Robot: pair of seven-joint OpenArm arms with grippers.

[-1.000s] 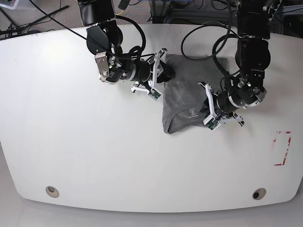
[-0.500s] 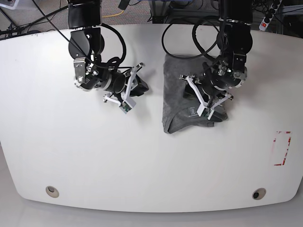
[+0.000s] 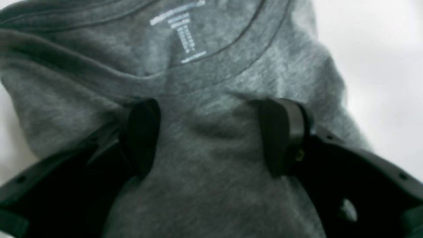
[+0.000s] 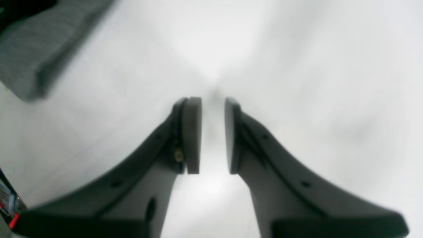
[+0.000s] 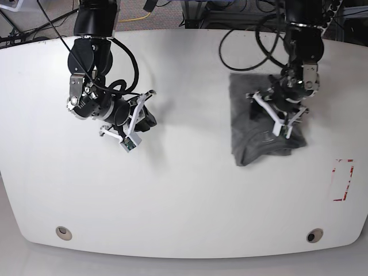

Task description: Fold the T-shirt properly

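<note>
The soft grey cotton T-shirt point(image 5: 261, 126) lies folded into a small bundle on the right side of the big white table point(image 5: 184, 190), with its neck hole and label facing up. The left gripper point(image 5: 282, 112) sits right on top of the shirt, its fingers point(image 3: 142, 135) spread wide with cloth between them, not pinching it. The right gripper point(image 5: 135, 123) hangs over bare table well away from the shirt, its fingers point(image 4: 193, 135) nearly together and holding nothing. The folding looks almost done, though the close view is blurry. Next, the left arm likely keeps pressing on the cloth and slides it further right.
</note>
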